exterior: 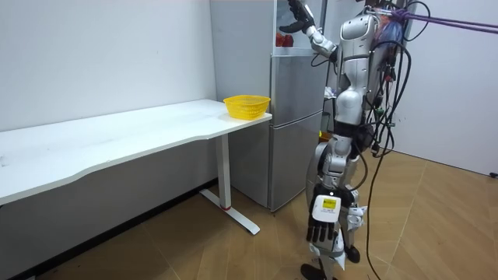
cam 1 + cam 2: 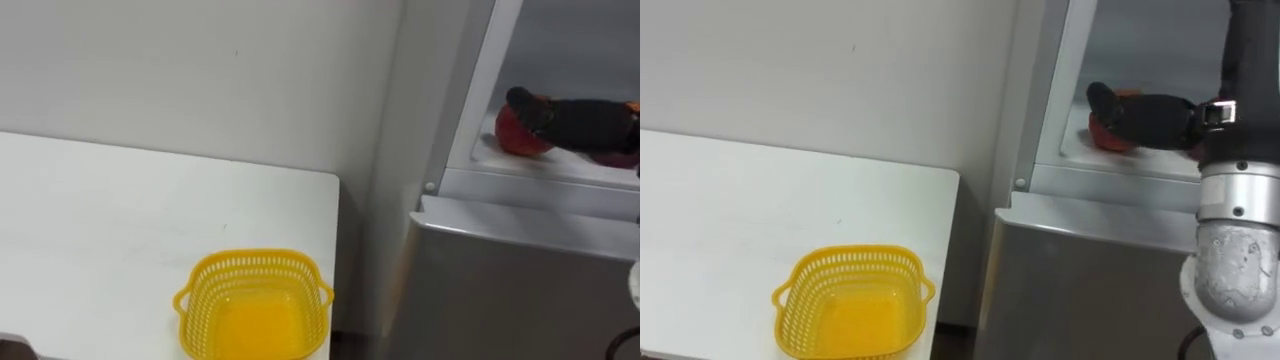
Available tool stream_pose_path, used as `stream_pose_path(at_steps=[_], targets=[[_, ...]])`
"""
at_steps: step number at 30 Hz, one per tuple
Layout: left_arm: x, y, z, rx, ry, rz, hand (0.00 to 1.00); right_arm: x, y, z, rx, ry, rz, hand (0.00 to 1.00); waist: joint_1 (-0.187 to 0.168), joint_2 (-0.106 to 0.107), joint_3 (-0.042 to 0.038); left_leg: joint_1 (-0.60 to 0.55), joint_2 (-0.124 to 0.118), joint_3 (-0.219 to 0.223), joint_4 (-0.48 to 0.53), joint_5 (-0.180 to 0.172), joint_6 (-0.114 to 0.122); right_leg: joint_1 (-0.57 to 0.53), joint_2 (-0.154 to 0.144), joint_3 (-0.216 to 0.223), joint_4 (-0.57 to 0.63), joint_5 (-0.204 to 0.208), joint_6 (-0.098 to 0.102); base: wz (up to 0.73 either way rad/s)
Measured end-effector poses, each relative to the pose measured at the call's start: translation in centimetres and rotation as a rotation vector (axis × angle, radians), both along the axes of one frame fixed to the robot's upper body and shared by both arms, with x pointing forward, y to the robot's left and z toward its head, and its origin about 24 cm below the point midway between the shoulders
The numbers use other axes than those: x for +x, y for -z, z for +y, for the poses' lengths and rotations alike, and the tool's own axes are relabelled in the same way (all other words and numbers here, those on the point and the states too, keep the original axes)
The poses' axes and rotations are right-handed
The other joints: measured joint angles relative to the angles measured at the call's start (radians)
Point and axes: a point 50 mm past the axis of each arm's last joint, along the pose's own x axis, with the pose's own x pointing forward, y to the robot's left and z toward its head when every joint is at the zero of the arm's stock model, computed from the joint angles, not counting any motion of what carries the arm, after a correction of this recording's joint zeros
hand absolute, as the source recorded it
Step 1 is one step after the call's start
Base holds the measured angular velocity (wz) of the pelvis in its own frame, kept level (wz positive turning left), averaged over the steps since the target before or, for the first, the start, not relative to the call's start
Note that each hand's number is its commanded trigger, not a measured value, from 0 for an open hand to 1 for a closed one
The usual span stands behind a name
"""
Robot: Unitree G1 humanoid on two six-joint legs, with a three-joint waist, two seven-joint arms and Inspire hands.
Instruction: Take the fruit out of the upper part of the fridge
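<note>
Right hand (image 2: 1145,118): fingers seem curled over the fruit (image 2: 516,140).
Risk: loose hold; fruit may fall when you pull out.

A white table (image 2: 100,220) with a yellow basket (image 2: 252,305) near its corner; fridge shelf (image 2: 560,163) with a red item (image 2: 515,140)

The yellow plastic basket (image 2: 250,263) has rows of little holes — the flat table (image 2: 120,220) is plain white, the round fruit (image 2: 517,141) red, the right hand (image 2: 578,122) black, the tall fridge (image 2: 520,290) grey.
</note>
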Motion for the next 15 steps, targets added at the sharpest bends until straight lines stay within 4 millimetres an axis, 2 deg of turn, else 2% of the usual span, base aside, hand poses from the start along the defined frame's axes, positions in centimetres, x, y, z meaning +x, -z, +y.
stream_pose_path(at_steps=[6, 9, 15], targets=[[0.4, -0.2, 0.6, 0.012, 0.015, -0.003, 0.00, 1.0, 1.1, -0.5, -0.001, 0.023, 0.089, 0.00, 0.005, 0.003, 0.0016, -0.002, 0.000, -0.011, 0.001, 0.000, 0.000, 0.005, 0.000, -0.011, 0.000, 0.001, -0.001, 0.03], [0.4, -0.2, 0.7, 0.016, 0.013, -0.005, 0.00, 1.5, 0.9, -0.6, 0.012, 0.021, 0.103, 0.00, 0.005, 0.008, 0.0052, -0.007, 0.000, -0.011, 0.001, 0.000, 0.000, 0.004, 0.000, -0.011, 0.000, 0.001, -0.001, 0.01], [0.8, -0.4, 1.1, 0.028, 0.026, -0.021, 0.00, 2.0, 0.7, -0.8, 0.018, 0.026, 0.112, 0.00, 0.005, 0.011, 0.0036, -0.013, 0.000, -0.013, 0.001, 0.000, 0.000, 0.001, 0.000, -0.017, 0.000, 0.001, -0.001, 0.00]])
